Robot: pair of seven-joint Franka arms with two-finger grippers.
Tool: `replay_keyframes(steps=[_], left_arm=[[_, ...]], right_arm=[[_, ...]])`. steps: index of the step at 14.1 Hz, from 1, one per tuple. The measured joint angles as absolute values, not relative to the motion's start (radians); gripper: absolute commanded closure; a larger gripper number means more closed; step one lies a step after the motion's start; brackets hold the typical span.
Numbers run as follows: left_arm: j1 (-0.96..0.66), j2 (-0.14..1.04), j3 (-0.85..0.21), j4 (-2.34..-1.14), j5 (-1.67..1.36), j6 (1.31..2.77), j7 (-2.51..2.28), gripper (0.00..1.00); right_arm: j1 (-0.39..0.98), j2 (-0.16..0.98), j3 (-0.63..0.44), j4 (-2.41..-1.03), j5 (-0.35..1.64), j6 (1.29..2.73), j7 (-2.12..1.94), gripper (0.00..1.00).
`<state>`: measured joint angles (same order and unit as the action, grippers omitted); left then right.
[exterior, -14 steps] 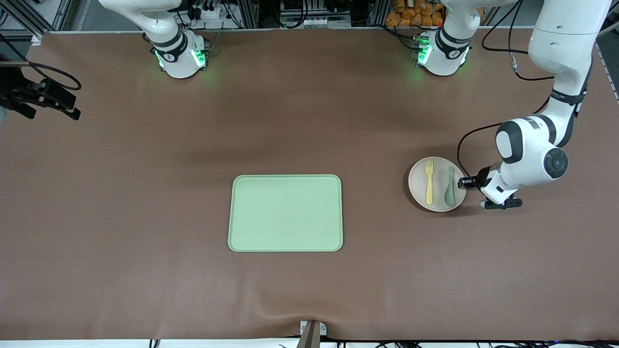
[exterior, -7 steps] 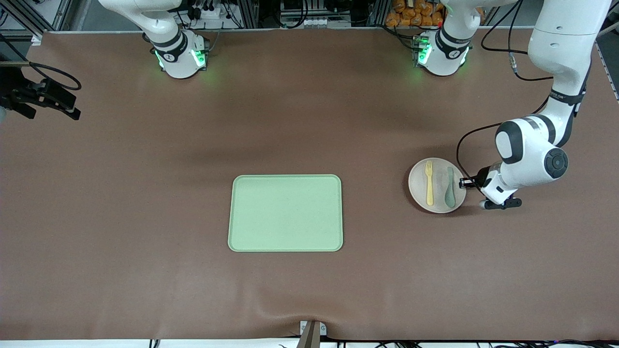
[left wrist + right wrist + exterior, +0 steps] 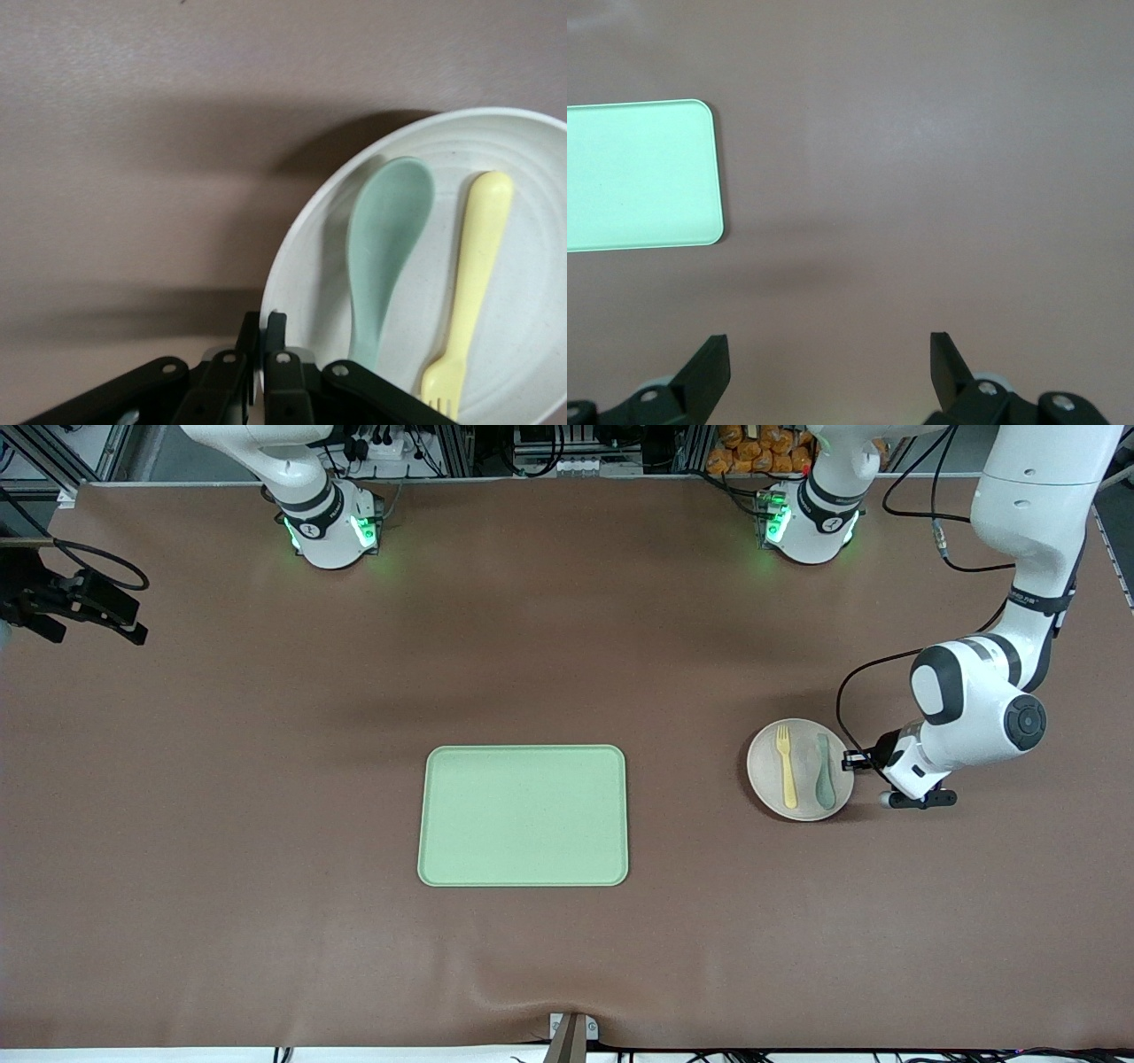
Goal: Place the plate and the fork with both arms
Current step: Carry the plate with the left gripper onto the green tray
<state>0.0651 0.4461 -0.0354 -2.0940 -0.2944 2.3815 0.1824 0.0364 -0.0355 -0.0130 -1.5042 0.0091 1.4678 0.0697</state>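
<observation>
No writing or brand mark can be read on any of the things on the table. The plate (image 3: pixel 800 770) lies on the brown table mat (image 3: pixel 266 779), well apart from the light-green tray (image 3: pixel 523 816) and toward the left arm's end of the table from it. On the plate the fork (image 3: pixel 786 766) lies with its long axis running toward and away from the front camera, tines at the end farther from that camera, handle at the nearer end. A grey-green spoon (image 3: pixel 824 771) lies just beside the fork, roughly parallel to it, on the side away from the tray (its bowl is at the nearer end, so it points the opposite way to the fork). The left gripper (image 3: pixel 263 354) is at the plate's rim on the side away from the tray, its jaws pinched together on that rim, close by the spoon's handle. The right gripper (image 3: pixel 830 365) hangs over bare mat high up and away from the tray (image 3: pixel 638 173), its jaws spread wide and holding nothing; that arm waits. The tray's surface carries nothing.
</observation>
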Motion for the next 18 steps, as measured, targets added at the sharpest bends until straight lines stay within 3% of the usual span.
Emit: replay_keyframes(steps=[4,12,18], left_arm=[[0.135,0.446,-0.154,-2.073,-0.313,2.386,0.194,1.0],[0.115,0.446,-0.286,-1.939,-0.313,2.341,0.195,1.0],[-0.063,0.52,-0.3,-1.743,-0.314,2.284,-0.039,1.0]], right_arm=[[0.036,-0.035,-0.013,-1.504,0.009,1.468,0.07,0.0],[0.036,-0.035,-0.013,-1.504,0.009,1.467,0.07,0.0],[0.037,-0.01,-0.011,-1.505,0.01,1.465,0.07,0.0]])
